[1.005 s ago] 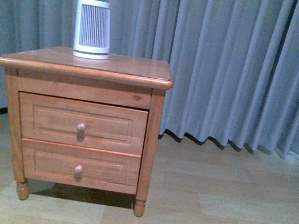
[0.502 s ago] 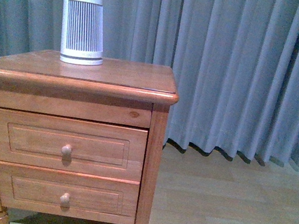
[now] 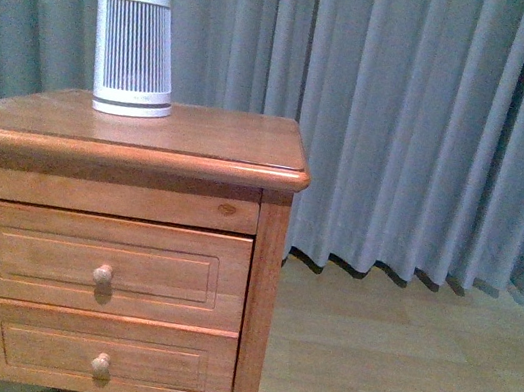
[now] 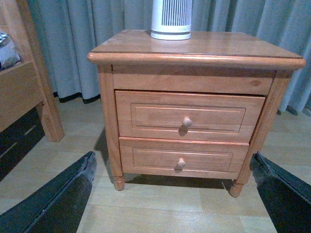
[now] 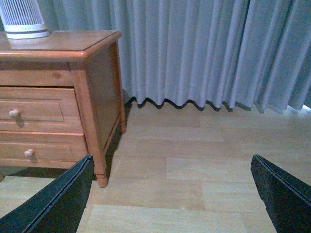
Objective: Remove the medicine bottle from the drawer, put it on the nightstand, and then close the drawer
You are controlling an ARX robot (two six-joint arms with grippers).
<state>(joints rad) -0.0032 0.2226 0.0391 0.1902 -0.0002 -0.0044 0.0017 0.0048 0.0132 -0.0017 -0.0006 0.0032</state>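
The orange-brown nightstand [image 3: 201,140] stands at the left of the front view; it also shows in the left wrist view [image 4: 194,48] and the right wrist view [image 5: 92,63]. Its top drawer [image 3: 39,253] is shut, with a round knob [image 3: 103,275]; it shows too in the left wrist view [image 4: 146,116]. The medicine bottle is hidden. Neither arm shows in the front view. My left gripper [image 4: 177,199] is open and empty, well back from the nightstand's front, above the floor. My right gripper [image 5: 172,199] is open and empty over bare floor, right of the nightstand.
A tall white ribbed appliance [image 3: 132,51] stands on the nightstand's top near the back left. The bottom drawer [image 3: 32,346] is shut. Grey curtains [image 3: 435,135] hang behind. A wooden bed frame [image 4: 29,87] stands left of the nightstand. Pale wood floor [image 3: 411,385] lies to the right.
The nightstand has grown larger and shifted left and down in the front view: the robot's body has come closer to it. The drawers stay shut.
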